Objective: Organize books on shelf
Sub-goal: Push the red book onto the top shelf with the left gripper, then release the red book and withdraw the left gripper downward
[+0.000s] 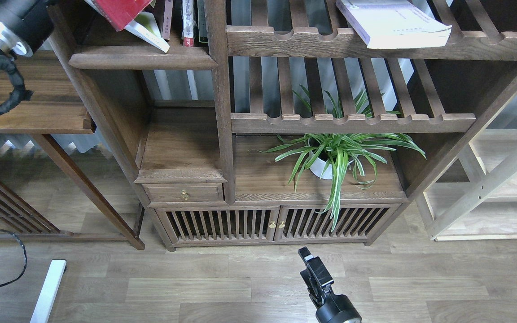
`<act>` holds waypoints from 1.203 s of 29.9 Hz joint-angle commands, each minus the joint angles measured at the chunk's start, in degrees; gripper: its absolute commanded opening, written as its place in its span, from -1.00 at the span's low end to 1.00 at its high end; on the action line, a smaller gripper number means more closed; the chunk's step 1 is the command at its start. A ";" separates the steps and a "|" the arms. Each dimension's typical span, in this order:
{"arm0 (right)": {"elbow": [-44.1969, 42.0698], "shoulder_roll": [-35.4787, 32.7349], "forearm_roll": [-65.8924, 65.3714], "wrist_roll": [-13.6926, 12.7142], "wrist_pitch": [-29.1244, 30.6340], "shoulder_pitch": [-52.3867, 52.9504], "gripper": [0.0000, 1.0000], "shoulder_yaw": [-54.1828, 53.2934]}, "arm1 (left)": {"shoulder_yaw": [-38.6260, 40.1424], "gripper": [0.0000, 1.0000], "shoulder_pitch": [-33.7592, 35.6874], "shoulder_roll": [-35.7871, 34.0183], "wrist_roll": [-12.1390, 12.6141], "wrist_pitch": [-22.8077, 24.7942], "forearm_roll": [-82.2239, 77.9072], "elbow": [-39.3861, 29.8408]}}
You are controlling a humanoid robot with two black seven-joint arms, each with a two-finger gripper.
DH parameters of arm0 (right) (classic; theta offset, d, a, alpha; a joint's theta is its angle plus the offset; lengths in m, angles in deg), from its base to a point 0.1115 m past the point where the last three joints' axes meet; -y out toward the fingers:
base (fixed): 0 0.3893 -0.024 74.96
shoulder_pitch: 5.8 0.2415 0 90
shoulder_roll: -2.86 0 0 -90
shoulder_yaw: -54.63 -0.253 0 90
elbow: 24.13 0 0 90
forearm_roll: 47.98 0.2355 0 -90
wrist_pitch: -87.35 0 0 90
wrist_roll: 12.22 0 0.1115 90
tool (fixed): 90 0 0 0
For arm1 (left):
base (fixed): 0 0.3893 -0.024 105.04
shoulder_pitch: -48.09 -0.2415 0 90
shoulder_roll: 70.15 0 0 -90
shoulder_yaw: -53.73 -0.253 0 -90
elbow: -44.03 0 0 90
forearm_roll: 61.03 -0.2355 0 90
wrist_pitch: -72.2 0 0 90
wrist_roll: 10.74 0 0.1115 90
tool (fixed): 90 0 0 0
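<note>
Pale wood-plank flooring runs beneath a big dark bookcase, where the dark red book [121, 11] is seen tilted over the solid shelf [142, 60] at upper left, leaning against the yellow-green book [148, 29], while the thick white book [393, 22] lies flat on a slatted rack at upper right. The left arm's far end is cut off by the frame, so its pincer cannot be seen. The right pincer [308, 262] is held low over the floor, well apart from the white book above it, and whether it is released or clenched cannot be told.
</note>
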State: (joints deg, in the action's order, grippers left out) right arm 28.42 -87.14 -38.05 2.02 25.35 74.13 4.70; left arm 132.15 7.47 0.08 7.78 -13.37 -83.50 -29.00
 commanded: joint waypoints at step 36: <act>1.24 0.00 -0.08 0.00 0.00 -2.67 0.99 -1.05 | -8.72 -0.01 8.53 2.89 -8.32 -9.09 -1.44 5.97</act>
State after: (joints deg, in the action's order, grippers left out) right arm 29.66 -87.14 -38.13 2.02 25.35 71.46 3.65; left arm 123.39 15.27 2.78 -0.55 -22.33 -84.96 -23.19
